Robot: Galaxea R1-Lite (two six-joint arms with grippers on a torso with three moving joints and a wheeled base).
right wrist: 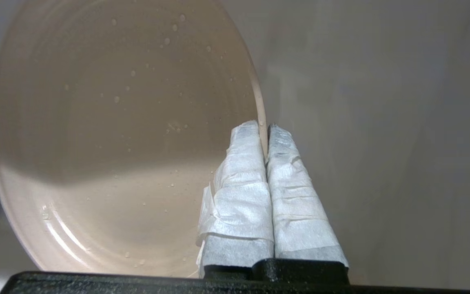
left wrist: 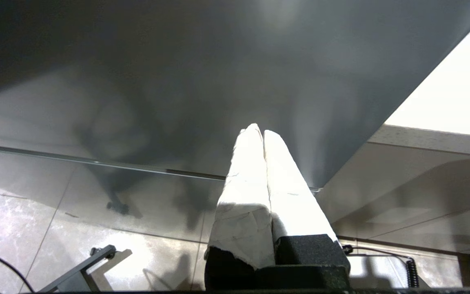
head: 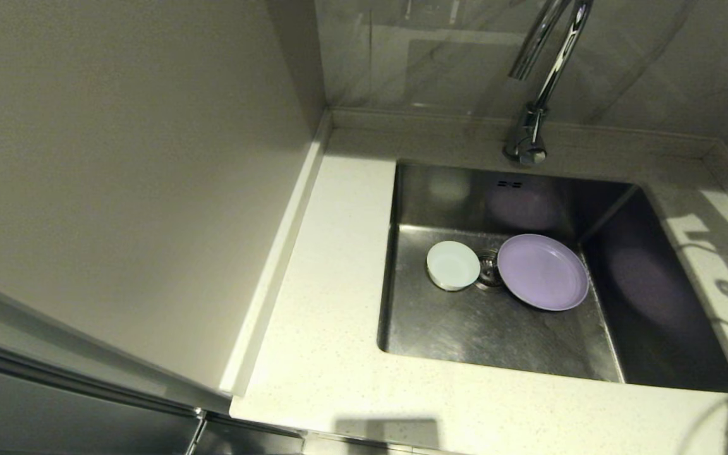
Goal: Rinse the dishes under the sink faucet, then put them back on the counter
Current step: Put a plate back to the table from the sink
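Two dishes lie on the bottom of the steel sink (head: 446,328): a small white bowl (head: 453,265) left of the drain and a lavender plate (head: 542,271) right of it, leaning over the drain's edge. The chrome faucet (head: 544,69) rises behind the basin. In the right wrist view my right gripper (right wrist: 264,127) is shut on the rim of a beige plate (right wrist: 108,134) speckled with water drops; both are out of the head view. My left gripper (left wrist: 258,132) is shut on nothing, parked low beside a cabinet front, above the floor.
The speckled counter (head: 326,303) runs left and in front of the sink, with a raised back edge. A tall grey panel (head: 117,177) stands along the counter's left side. A narrow counter strip (head: 718,265) lies right of the basin.
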